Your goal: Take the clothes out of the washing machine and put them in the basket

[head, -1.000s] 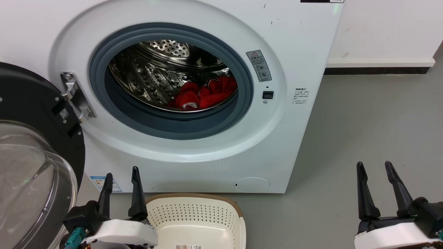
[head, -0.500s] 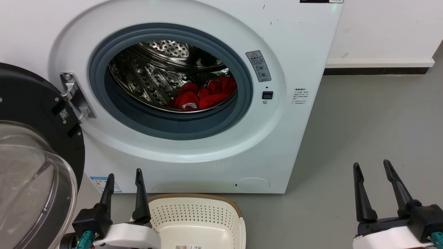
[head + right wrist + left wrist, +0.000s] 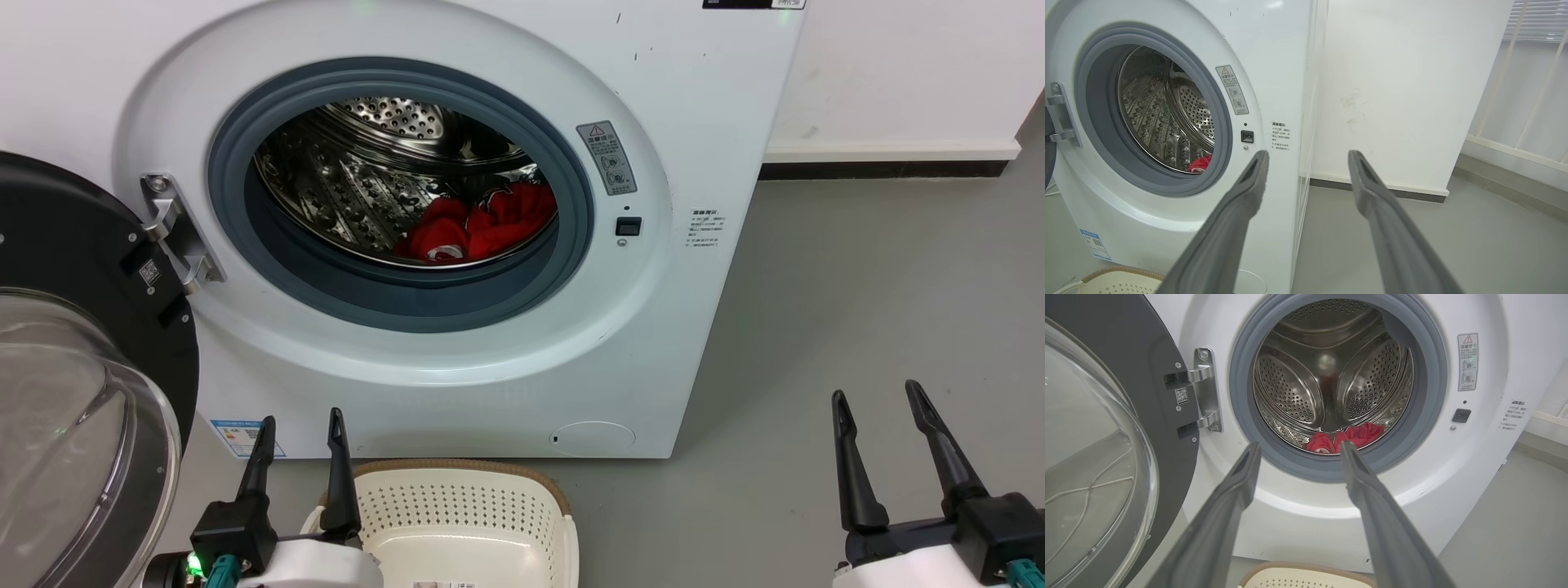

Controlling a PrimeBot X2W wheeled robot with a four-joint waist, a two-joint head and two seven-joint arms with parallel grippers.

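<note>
While clothes [image 3: 482, 224] lay low-right in drum [image 3: 351, 180], mid-frame, left gripper [image 3: 301, 418] sat bottom left, right gripper [image 3: 874, 392] bottom right — fingers spread, nothing held. Basket [image 3: 457, 498] sat bottom centre. Likely best: reach over grey ring [image 3: 408, 306], pinch thick fold deep — not loose hem.

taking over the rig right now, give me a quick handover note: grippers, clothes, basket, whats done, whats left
Grippers: the left gripper is open and empty, low by the left end of the basket. The right gripper is open and empty, over the floor to the right of the washing machine.
Things: the clothes lie bunched at the bottom of the drum. The basket sits on the floor in front of the machine, with no clothes in the part in view.
Done: the door is swung open to the left.
Left: reach in, grip the clothes, drop them in the basket.
</note>
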